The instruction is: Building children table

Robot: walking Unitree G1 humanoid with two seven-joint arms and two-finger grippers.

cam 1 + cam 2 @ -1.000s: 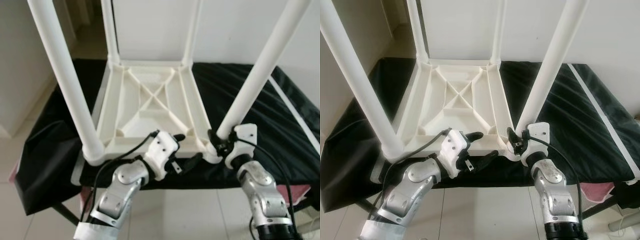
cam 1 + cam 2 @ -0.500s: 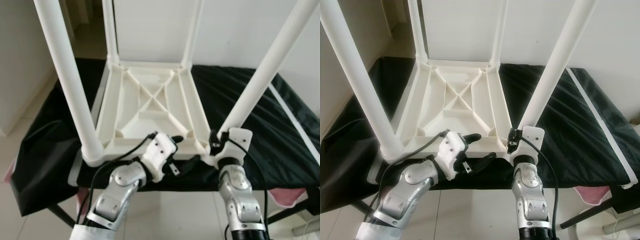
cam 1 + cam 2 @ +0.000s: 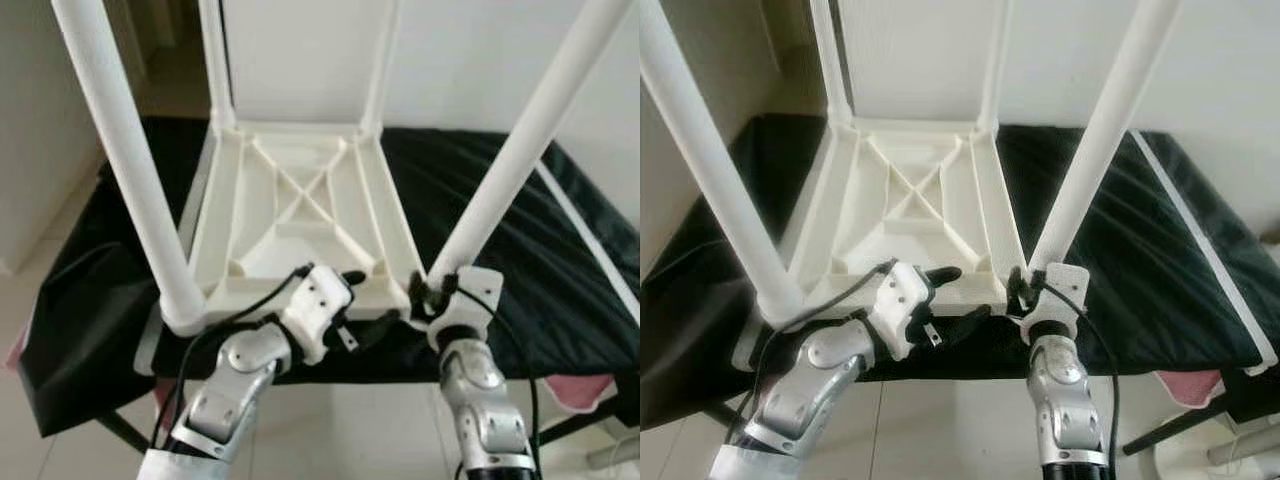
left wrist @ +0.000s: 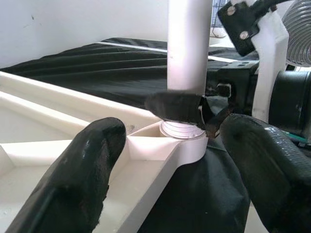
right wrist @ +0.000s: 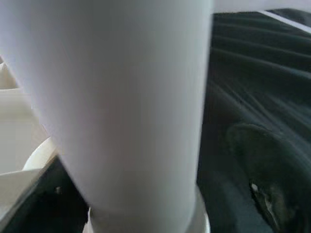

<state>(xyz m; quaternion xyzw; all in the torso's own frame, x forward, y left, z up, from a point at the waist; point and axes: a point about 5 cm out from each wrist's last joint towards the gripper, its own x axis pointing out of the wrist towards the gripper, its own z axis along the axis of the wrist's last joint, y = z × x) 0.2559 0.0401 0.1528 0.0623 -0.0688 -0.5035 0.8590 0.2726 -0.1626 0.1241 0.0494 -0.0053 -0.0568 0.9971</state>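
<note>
A white plastic children's table [image 3: 300, 215] lies upside down on a black cloth, with its legs pointing up. My right gripper [image 3: 428, 292] is open around the base of the near right leg [image 3: 520, 150], just above its corner socket [image 4: 187, 141]. In the right wrist view that leg [image 5: 116, 97] stands close, with one black finger [image 5: 262, 165] beside it. My left gripper [image 3: 372, 300] is open at the table's near edge, one finger over the rim and one below. Its fingers [image 4: 73, 170] point at the same socket. The near left leg [image 3: 130, 170] stands in its corner.
The black cloth [image 3: 520, 230] covers a low bench that ends just before my arms. A white strip [image 3: 590, 245] lies along its right side. Tiled floor [image 3: 360, 430] is below, with a pink item [image 3: 1190, 385] at the right. A white wall stands behind.
My right forearm has swung left to sit under the near right leg, and its wrist has turned around the leg's base. The left gripper has stayed put.
</note>
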